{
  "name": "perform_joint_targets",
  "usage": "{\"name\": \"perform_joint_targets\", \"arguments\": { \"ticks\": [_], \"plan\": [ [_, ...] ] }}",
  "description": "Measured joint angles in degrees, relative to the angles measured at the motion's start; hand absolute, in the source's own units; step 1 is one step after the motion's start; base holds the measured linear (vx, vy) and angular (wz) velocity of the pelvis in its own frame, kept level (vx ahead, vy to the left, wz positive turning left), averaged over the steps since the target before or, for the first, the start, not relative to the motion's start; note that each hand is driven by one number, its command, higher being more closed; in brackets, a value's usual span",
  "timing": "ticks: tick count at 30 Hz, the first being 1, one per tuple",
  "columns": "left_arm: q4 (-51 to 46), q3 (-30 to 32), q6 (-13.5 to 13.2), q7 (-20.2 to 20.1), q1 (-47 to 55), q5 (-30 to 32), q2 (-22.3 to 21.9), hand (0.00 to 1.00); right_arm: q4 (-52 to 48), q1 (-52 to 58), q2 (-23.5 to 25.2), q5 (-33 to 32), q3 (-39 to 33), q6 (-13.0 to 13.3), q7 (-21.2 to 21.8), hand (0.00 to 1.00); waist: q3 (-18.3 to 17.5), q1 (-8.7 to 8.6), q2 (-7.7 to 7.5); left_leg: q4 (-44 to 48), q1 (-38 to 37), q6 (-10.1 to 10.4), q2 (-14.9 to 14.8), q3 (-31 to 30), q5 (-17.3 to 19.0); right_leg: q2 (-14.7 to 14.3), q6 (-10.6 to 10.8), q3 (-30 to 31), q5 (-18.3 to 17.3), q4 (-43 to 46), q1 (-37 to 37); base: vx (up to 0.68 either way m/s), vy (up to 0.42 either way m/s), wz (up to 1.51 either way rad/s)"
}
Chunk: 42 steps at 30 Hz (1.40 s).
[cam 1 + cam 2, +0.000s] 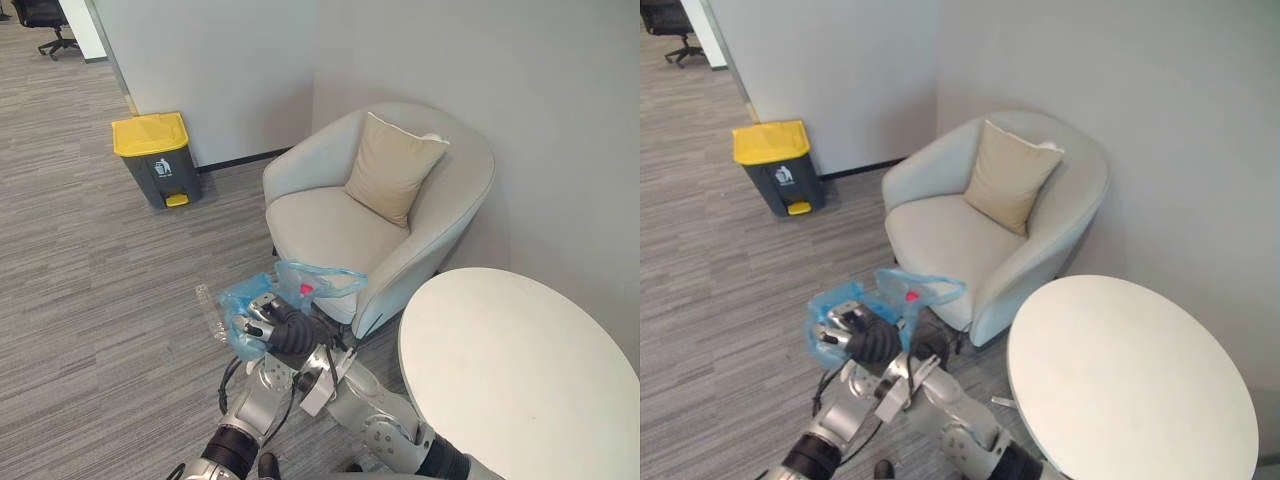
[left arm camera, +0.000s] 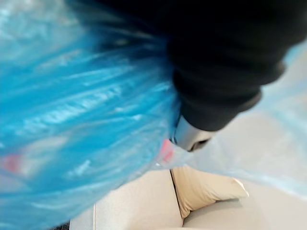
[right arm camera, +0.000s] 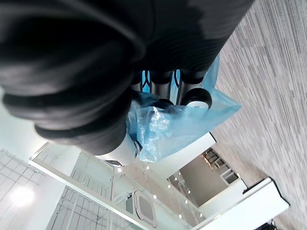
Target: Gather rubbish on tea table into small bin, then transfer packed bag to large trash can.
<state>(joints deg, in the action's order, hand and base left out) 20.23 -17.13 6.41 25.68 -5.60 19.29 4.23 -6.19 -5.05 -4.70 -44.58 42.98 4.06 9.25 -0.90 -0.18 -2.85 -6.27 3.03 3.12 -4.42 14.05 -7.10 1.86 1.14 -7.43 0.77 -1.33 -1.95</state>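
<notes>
Right robot hand (image 1: 287, 334) clenched on the blue bag (image 1: 243, 300), low in front of the armchair (image 1: 330, 230).
Its dark-tipped fingers (image 3: 197, 97) curl round a bunch of the blue plastic. The left robot hand (image 2: 216, 86) grips the bag's film too. Something red (image 1: 305, 290) shows inside the bag. The round white worktop (image 1: 520, 380) is near on the right. The yellow-lidded trash can (image 1: 155, 160) stands by the wall, well apart from the bag. A beige cushion (image 1: 392, 165) leans in the armchair.
</notes>
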Motion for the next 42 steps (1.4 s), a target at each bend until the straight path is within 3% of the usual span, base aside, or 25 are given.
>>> {"name": "perform_joint_targets", "arguments": {
  "ticks": [2,3,10,16,18,24,28,31,37,42],
  "plan": [
    [-0.45,0.52,-0.28,-0.07,1.12,-1.46,0.07,1.00,0.02,2.37,-0.36,3.24,-3.12,0.11,0.21,1.00,0.00,-0.01,0.00,0.00,0.00,0.23,0.04,0.00,0.17,0.05,0.03,0.00,-0.02,0.03,-0.01,0.00,0.000,0.00],
    [-1.10,1.13,-0.85,-0.16,2.37,-1.72,0.05,1.00,0.02,3.76,-0.76,6.60,-5.45,0.33,0.14,0.00,0.01,0.05,0.01,-0.02,-0.03,0.16,0.45,0.04,0.15,0.06,0.43,-0.07,-0.30,0.12,-0.03,0.00,0.000,0.00],
    [-8.17,3.36,-2.19,-1.21,7.13,-3.24,-0.58,1.00,-1.20,7.36,-2.71,21.07,-12.56,2.86,-1.65,0.00,0.13,0.17,0.28,-0.03,-0.10,-0.25,0.78,0.03,-0.05,0.21,0.92,-0.19,-0.66,0.30,-0.03,0.00,0.000,0.00],
    [-9.82,4.86,-4.04,-2.39,9.59,-3.80,-0.55,1.00,-6.99,7.03,-6.65,40.97,-17.17,9.02,-8.38,0.00,0.00,0.33,0.88,-0.03,-0.10,-0.32,1.30,-0.21,0.32,0.86,1.21,-0.51,-0.93,0.25,-0.02,0.01,0.010,0.02],
    [-10.09,4.99,-4.33,-2.39,9.98,-3.89,-0.52,1.00,-6.99,6.74,-7.48,43.91,-17.25,9.17,-9.53,0.00,0.01,0.34,1.03,-0.02,-0.10,-0.40,1.42,-0.23,0.37,0.95,1.26,-0.54,-0.96,0.26,-0.02,0.02,0.012,0.01],
    [-11.03,6.16,-4.69,-2.93,12.42,-5.19,-0.51,1.00,-6.86,5.75,-12.41,60.59,-20.19,9.53,-16.60,0.00,-0.33,0.53,2.05,0.15,-0.08,-1.09,2.08,-0.50,0.30,1.49,1.41,-0.77,-1.01,0.50,0.03,0.05,0.026,0.03],
    [-11.49,7.26,-4.75,-3.52,14.16,-6.07,-0.54,1.00,-4.88,7.86,-10.66,62.65,-23.15,9.47,-18.10,0.00,-0.15,0.59,2.33,0.28,-0.08,-1.12,2.20,-0.72,0.29,1.61,1.42,-1.01,-1.13,1.06,0.01,0.05,0.015,0.03],
    [-11.14,8.83,-4.85,-4.16,15.81,-8.49,-1.10,1.00,1.99,11.23,-6.57,61.92,-26.99,8.53,-18.01,0.00,0.10,0.57,2.71,0.27,-0.08,-1.12,1.97,-0.91,0.29,1.76,1.43,-1.15,-1.22,1.09,0.10,0.01,0.007,0.02],
    [-1.71,14.07,-4.92,-7.39,17.30,-13.81,-2.72,1.00,18.59,16.07,0.11,51.70,-34.42,4.38,-13.41,0.00,0.74,0.58,3.48,-0.03,-1.88,-0.66,1.82,-1.21,1.16,1.83,1.59,-1.55,-2.02,1.02,1.96,0.01,0.006,0.03],
    [6.14,17.87,-4.83,-10.33,17.85,-16.83,-3.38,1.00,29.10,16.86,2.32,48.33,-38.87,1.61,-11.50,0.00,0.94,0.62,3.64,-0.03,-2.06,-0.60,1.63,-1.03,1.42,1.78,1.39,-1.61,-2.75,1.11,2.11,0.01,0.001,0.00]
  ]
}}
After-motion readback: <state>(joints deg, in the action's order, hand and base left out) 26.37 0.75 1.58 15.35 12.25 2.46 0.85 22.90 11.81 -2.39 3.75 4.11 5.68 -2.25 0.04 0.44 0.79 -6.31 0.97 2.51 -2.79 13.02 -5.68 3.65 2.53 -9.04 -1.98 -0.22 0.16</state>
